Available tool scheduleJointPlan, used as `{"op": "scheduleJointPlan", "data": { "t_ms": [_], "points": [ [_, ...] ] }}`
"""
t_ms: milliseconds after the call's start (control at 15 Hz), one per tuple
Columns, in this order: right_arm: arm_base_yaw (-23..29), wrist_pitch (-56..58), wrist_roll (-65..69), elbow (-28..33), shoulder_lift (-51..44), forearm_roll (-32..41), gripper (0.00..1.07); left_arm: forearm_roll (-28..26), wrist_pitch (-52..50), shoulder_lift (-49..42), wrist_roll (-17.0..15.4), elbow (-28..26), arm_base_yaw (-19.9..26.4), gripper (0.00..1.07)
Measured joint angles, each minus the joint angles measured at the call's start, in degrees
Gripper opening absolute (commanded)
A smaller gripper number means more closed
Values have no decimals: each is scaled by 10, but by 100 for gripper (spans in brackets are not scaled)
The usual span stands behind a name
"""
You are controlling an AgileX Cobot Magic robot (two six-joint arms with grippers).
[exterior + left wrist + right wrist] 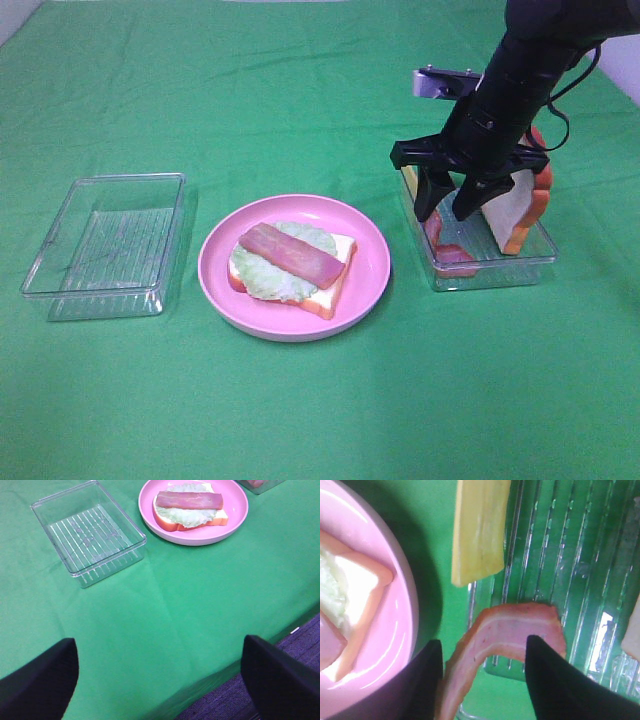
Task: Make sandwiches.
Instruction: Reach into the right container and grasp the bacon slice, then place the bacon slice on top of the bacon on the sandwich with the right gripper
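Observation:
On the pink plate (372, 270) lies a bread slice (335, 290) topped with lettuce (262, 275) and a bacon strip (290, 255); the left wrist view shows the same stack (190, 502). My right gripper (445, 212) reaches down into the right clear tray (500, 275). Its jaws stand apart on either side of an arched bacon strip (505, 630), close against it. A yellow cheese slice (480, 530) leans at the tray's wall. A second bread slice (512, 205) stands upright in that tray. My left gripper (160, 680) hangs open over the cloth, holding nothing.
An empty clear tray (105, 245) sits left of the plate, also seen in the left wrist view (90, 535). Green cloth covers the table; its front edge drops off near the left gripper (240, 680).

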Motion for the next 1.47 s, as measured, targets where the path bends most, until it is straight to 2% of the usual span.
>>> {"op": "scheduleJointPlan", "data": {
  "t_ms": [200,267,400,800,1133,1267,1467],
  "points": [
    [0,17,0,0,0,0,32,0,0,0,0,0,0,83],
    [0,25,0,0,0,0,11,0,0,0,0,0,0,83],
    [0,29,0,-1,0,1,0,0,0,0,0,0,0,83],
    [0,43,0,-3,-37,19,0,0,0,0,0,0,0,83],
    [0,64,-2,-3,-123,40,0,0,0,0,0,0,0,83],
    [0,76,-28,-3,-140,93,0,0,0,0,0,0,0,83],
    [2,114,-103,-3,-144,213,0,0,0,0,0,0,0,83]
  ]
}}
